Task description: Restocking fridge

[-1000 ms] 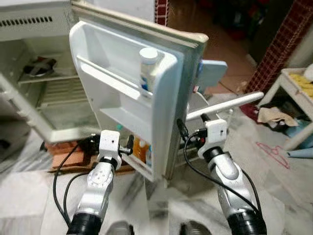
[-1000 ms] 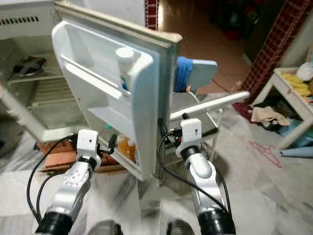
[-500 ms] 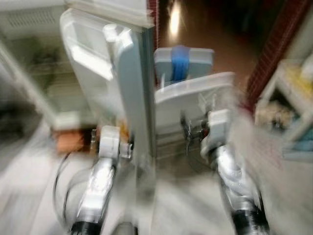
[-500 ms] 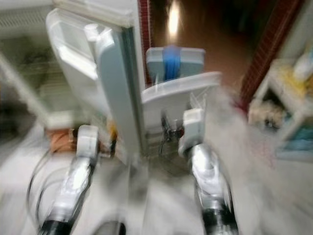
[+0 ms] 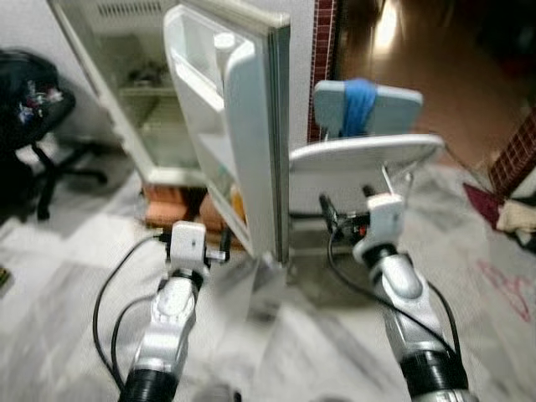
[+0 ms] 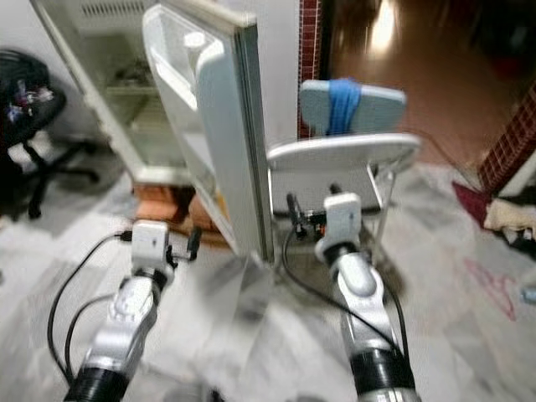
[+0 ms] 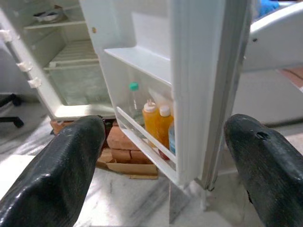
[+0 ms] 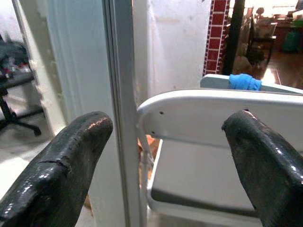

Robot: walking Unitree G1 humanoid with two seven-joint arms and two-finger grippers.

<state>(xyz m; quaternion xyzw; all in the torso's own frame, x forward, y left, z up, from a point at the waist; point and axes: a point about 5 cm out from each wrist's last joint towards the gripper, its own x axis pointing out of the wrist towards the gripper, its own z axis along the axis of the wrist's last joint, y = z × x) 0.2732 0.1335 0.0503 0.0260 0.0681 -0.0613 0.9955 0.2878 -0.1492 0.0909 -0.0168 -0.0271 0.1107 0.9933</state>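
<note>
The white fridge (image 5: pixel 151 109) stands open at the upper left, its door (image 5: pixel 247 126) swung out edge-on toward me. A white bottle (image 5: pixel 224 42) sits in the door's upper shelf. Two orange bottles (image 7: pixel 158 124) and a clear bottle with a green cap (image 7: pixel 134 101) stand in the lower door shelf. My left gripper (image 5: pixel 197 228) is held open low in front of the door's inner side, holding nothing. On the door's outer side, my right gripper (image 5: pixel 345 201) is open and empty, facing the door edge and a white chair (image 8: pixel 213 109).
The white folding chair (image 5: pixel 360 155) with a blue cloth (image 5: pixel 358 100) on its back stands right behind the door. A black office chair (image 5: pixel 33 109) is at the far left. Bricks (image 7: pixel 125 142) prop the fridge. A red brick pillar (image 5: pixel 323 50) rises behind.
The whole view has swung, with heavy blur half a second ago; the door now appears edge-on and farther off. Both arms keep the same raised pose with open fingers.
</note>
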